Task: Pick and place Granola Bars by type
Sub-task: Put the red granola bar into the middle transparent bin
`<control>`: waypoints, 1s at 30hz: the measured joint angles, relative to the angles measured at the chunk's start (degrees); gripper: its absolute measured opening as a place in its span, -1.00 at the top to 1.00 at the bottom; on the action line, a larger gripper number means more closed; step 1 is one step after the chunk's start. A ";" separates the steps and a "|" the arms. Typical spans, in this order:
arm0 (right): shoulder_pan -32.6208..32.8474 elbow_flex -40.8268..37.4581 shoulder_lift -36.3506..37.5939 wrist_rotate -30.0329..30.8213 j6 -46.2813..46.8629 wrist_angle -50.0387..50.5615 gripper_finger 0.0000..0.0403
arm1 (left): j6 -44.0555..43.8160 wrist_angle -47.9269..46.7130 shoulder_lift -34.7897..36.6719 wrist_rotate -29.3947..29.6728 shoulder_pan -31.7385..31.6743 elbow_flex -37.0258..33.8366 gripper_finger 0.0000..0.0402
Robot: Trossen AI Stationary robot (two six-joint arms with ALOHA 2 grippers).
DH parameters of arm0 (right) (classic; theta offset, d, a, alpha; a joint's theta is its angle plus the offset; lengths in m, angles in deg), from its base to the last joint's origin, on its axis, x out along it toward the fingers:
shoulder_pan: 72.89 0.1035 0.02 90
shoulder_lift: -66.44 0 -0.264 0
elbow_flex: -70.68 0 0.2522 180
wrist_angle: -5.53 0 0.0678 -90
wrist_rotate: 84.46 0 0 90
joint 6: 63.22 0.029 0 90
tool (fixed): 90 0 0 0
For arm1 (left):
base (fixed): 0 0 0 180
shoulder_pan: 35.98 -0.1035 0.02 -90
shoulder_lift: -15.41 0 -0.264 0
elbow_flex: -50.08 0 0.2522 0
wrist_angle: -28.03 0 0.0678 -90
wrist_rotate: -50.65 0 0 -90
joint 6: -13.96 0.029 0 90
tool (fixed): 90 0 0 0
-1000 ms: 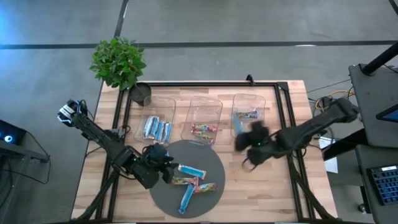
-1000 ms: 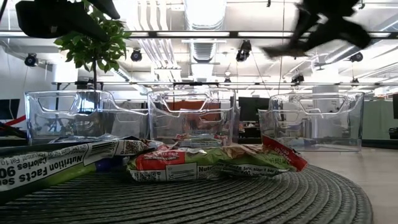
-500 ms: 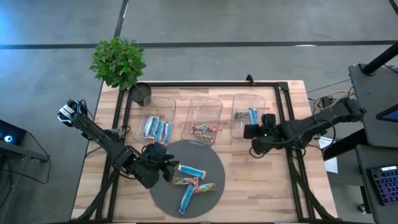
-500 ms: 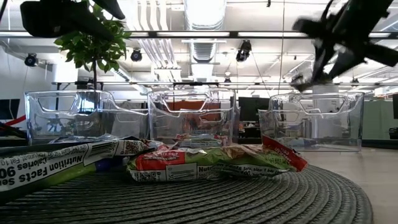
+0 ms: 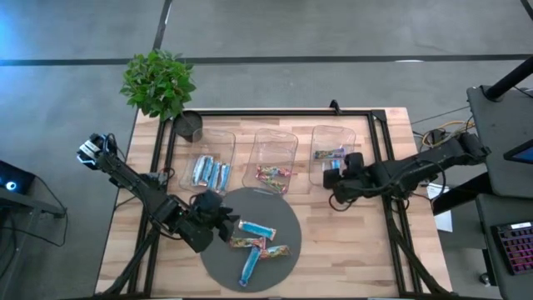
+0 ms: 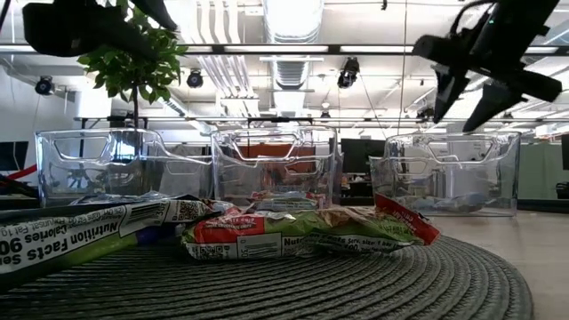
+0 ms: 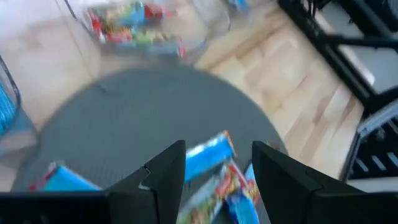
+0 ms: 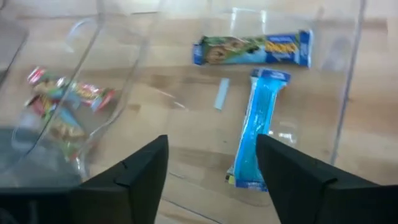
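Several granola bars lie flat on the round grey mat (image 5: 254,242): a light blue one (image 5: 256,227), two multicoloured ones (image 5: 247,242), and another blue one (image 5: 248,267). My left gripper (image 5: 223,223) hovers open at the mat's left edge, with the light blue bar (image 7: 208,152) just ahead of its fingers. My right gripper (image 5: 333,177) stands open above the near end of the right bin (image 5: 333,137). Below it a light blue bar (image 8: 258,127) lies flat on the bin's floor beside a green-and-blue bar (image 8: 252,48).
Three clear bins stand in a row behind the mat. The left bin (image 5: 218,137) holds light blue bars and the middle bin (image 5: 275,142) holds multicoloured ones. A potted plant (image 5: 158,82) stands at the far left corner. Black frame rails run along the table's sides.
My right gripper has swung a little toward the far edge, over the right bin's near end. There it has opened and let go of the light blue bar, which now lies on the bin's floor.
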 joint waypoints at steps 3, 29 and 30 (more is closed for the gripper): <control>0.01 1.54 0.00 0.29 -6.09 -0.51 -0.26 | -6.06 -2.79 0.02 -4.77 -0.19 -0.34 0.17; 0.00 3.99 0.00 0.88 -8.31 -1.17 -0.30 | -46.50 -3.72 -14.01 -13.54 0.82 -6.06 0.17; 0.00 3.97 0.00 0.88 -8.58 -1.17 -0.30 | -46.78 -3.70 -14.57 -13.54 0.61 -5.85 0.17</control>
